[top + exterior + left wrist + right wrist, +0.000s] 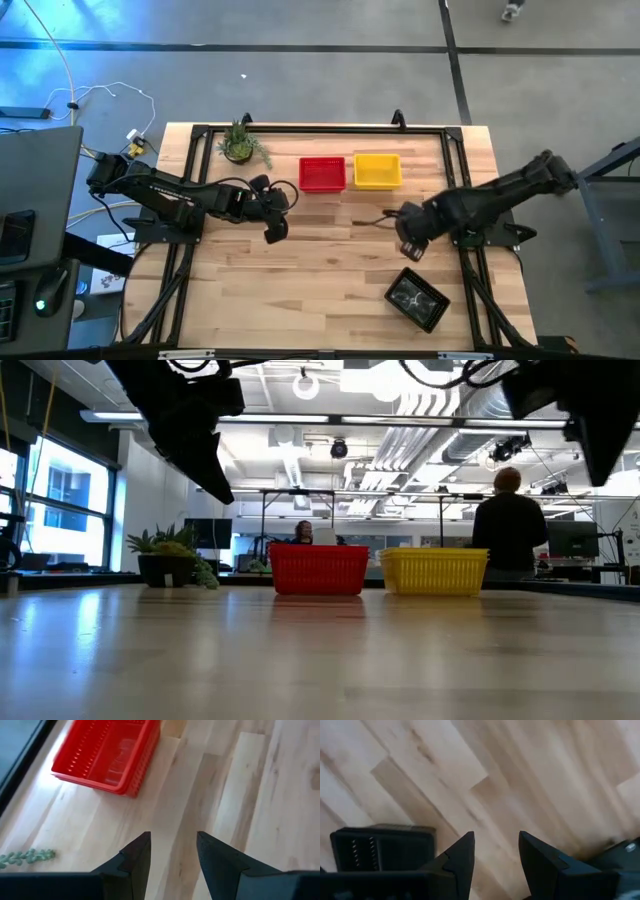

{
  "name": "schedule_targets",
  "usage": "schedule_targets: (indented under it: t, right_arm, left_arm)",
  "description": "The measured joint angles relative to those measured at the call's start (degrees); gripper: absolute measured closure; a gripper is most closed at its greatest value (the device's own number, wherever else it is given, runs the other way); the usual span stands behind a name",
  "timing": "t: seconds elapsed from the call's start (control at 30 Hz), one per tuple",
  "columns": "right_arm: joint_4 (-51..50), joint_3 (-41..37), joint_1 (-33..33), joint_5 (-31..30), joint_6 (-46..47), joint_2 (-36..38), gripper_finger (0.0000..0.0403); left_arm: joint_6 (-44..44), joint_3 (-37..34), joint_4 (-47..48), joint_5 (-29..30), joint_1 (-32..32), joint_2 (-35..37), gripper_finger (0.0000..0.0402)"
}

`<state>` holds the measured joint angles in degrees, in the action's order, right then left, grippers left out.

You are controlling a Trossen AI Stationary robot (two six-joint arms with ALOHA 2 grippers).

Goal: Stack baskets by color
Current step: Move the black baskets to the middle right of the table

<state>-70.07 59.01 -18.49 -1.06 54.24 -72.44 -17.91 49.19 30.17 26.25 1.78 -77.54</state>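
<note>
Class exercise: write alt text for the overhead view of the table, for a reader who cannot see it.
A wooden table seen from above holds a red basket and a yellow basket side by side at the far edge, and a black basket alone near the front right. The left gripper and right gripper hover open, holding nothing. A small potted plant stands far left.

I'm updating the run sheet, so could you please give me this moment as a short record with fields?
red basket: far side of table, left of yellow, a small gap between
yellow basket: far side, right of red
black basket: near right side, turned askew
plant: far left of table
left gripper: open, empty, above bare wood
right gripper: open, empty, above wood near black basket
person: in the room beyond
</note>
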Motion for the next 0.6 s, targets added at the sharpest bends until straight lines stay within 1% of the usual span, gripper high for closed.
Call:
schedule_targets:
  t: [0.07, 0.33, 0.6]
  right_arm:
    - [1.1, -0.6, -2.7, 0.2, 3.1, 0.0, 0.0263]
    - [7.6, -3.6, -12.1, 3.1, 15.4, 0.0, 0.0263]
    - [15.8, -6.9, -19.5, 2.8, 24.9, 0.0, 0.0263]
  left_arm:
    - [-0.1, 0.0, 0.0, -0.8, 0.0, 0.0, 0.0257]
    - [-0.9, 0.0, 0.0, -0.7, 0.0, 0.0, 0.0257]
    - [-1.0, 0.0, 0.0, -0.7, 0.0, 0.0, 0.0257]
